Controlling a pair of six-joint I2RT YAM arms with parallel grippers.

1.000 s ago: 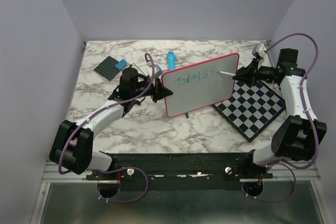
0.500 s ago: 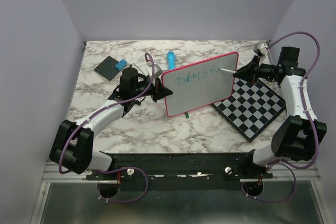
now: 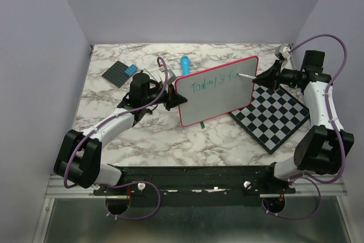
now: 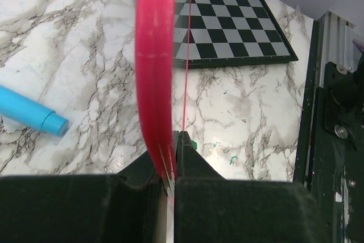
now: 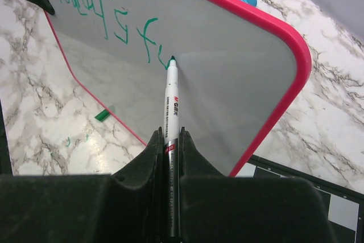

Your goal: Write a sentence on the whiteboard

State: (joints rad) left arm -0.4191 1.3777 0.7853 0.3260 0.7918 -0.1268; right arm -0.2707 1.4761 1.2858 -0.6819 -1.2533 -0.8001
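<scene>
The table is white marble. The whiteboard stands tipped up near its middle, and the chessboard lies flat at the whiteboard's 4 o'clock. The left gripper pinches the whiteboard's edge at 9 o'clock. The right gripper, at 2 o'clock, squeezes a marker. Its tip is on the whiteboard, right after the green words "Today's fu".

Tilted pink-rimmed whiteboard, partial green sentence
</scene>
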